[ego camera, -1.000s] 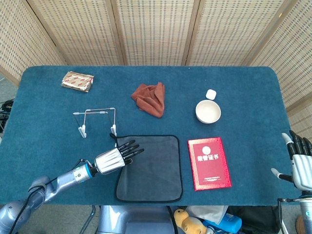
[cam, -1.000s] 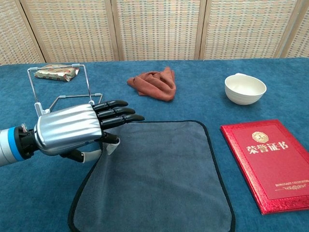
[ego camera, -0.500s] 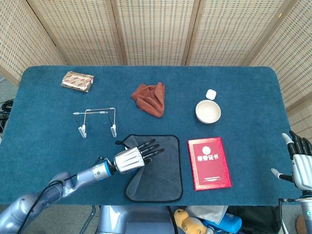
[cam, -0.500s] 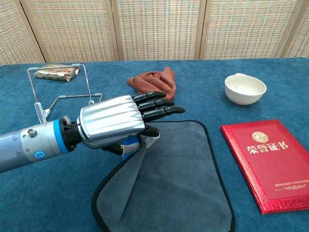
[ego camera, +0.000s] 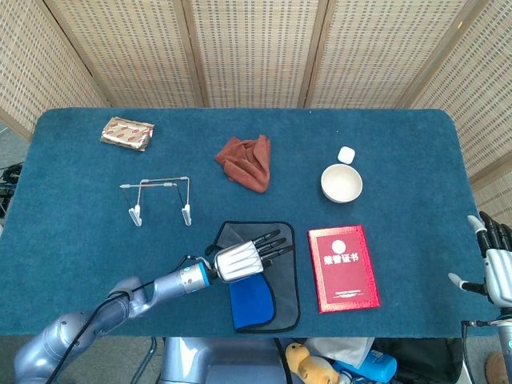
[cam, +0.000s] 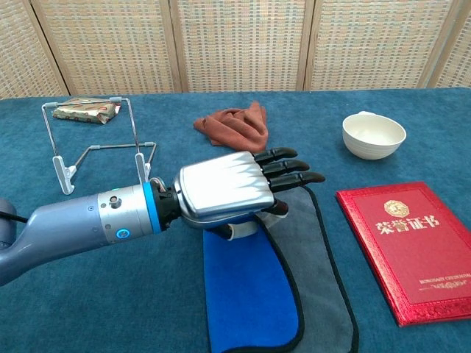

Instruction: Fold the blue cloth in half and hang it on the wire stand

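Left hand (ego camera: 244,258): you carried the blue cloth (ego camera: 254,300)'s left edge rightward, pinched, exposing its blue underside.
Right hand (ego camera: 498,260): stayed open at the table (ego camera: 72,208)'s right edge.
Room: wire stand (ego camera: 158,198) stood apart, left.

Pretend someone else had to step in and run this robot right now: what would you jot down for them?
Left hand: holds the left edge of the blue cloth, carrying it to the right across the cloth, bright blue underside showing.
Right hand: open and idle at the table's far right edge, holding nothing.
Wire stand: upright on the table, left of the cloth, nothing on it.
Done: fold well under way, the lifted half not yet laid flat.
Left: lay that half down edge to edge, lift the folded cloth, hang it over the stand.
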